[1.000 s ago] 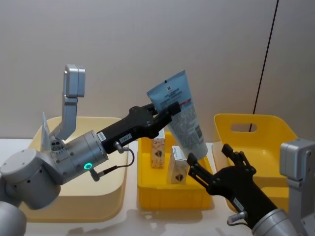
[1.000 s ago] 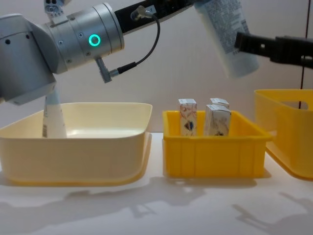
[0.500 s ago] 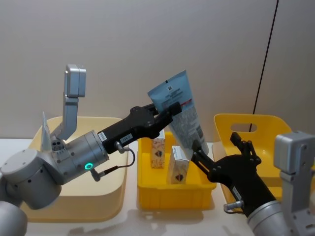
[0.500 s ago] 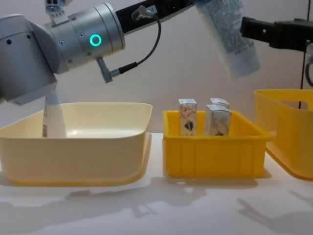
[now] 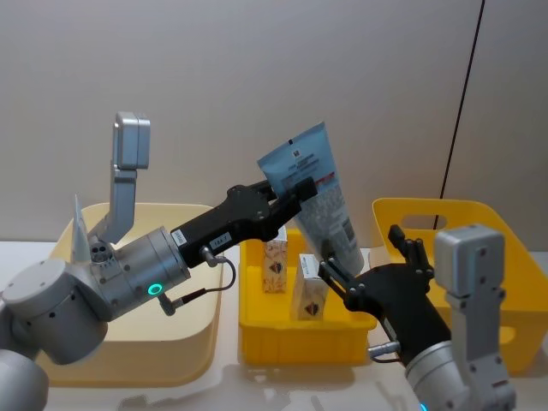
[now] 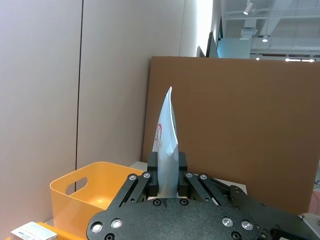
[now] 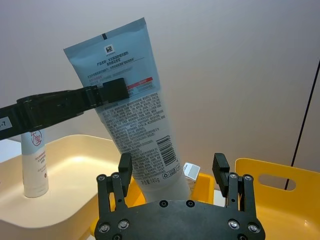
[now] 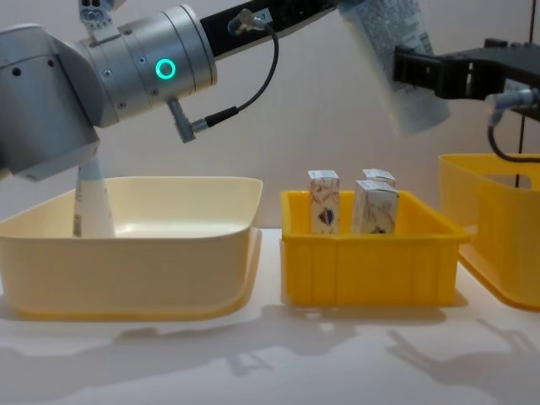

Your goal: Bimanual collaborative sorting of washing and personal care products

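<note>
Tube [image 5: 330,218] — left jaws grip it, right jaws spread.

The right gripper [image 7: 172,164] has its fingers [image 7: 125,167] spread wide. The lower end of the tube [image 7: 132,100] is off to the left of that gap, close by the left finger, leaving clear room beside the right finger. Above it, the left gripper [image 5: 295,190] clamps the tube and blocks the way up. Below both grippers is free air down to the cartons [image 8: 323,201] standing in the small yellow bin [image 8: 363,270]. Under the left gripper's arm, the cream bin [image 8: 169,278] has a bare floor apart from an upright tube [image 8: 91,202] in its far corner.
</note>
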Available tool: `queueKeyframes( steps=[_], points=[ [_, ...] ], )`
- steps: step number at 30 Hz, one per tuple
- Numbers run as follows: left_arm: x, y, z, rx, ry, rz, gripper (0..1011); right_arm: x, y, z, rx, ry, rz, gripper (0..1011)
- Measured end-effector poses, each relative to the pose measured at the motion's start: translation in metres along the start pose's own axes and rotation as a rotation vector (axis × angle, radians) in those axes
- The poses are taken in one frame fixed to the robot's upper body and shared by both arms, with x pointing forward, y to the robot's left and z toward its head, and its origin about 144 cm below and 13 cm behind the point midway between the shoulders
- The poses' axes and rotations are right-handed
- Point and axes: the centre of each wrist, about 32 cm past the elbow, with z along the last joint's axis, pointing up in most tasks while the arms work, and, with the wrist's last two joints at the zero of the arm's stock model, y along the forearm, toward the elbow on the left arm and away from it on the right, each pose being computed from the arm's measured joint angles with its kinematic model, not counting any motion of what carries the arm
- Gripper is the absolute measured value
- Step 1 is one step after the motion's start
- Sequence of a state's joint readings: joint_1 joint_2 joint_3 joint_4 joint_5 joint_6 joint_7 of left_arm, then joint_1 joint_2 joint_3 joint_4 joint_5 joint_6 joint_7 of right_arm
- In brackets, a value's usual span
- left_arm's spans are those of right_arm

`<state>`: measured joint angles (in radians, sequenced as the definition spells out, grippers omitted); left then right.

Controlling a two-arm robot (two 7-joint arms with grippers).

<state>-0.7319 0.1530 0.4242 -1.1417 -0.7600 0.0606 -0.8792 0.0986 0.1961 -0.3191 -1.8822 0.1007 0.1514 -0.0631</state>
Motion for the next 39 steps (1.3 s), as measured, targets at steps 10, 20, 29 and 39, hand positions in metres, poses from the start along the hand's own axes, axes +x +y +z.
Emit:
queueKeyframes(
  steps=[10, 20, 29, 39],
  points=[
    [0.0, 0.0, 0.0, 0.0, 0.0, 0.0, 205, -0.006, 0.012, -0.006, -0.002, -0.047, 0.001, 1001],
    [0.0, 0.0, 0.0, 0.0, 0.0, 0.0, 204, -0.013, 0.021, -0.011, 0.012, -0.09, -0.024, 1001],
    [0.0, 0.0, 0.0, 0.0, 0.0, 0.0, 204, -0.02, 0.031, -0.015, 0.028, -0.13, -0.032, 1001],
    [0.0, 0.0, 0.0, 0.0, 0.0, 0.0, 204, -0.025, 0.039, -0.019, 0.034, -0.163, -0.025, 1001]
  ],
)
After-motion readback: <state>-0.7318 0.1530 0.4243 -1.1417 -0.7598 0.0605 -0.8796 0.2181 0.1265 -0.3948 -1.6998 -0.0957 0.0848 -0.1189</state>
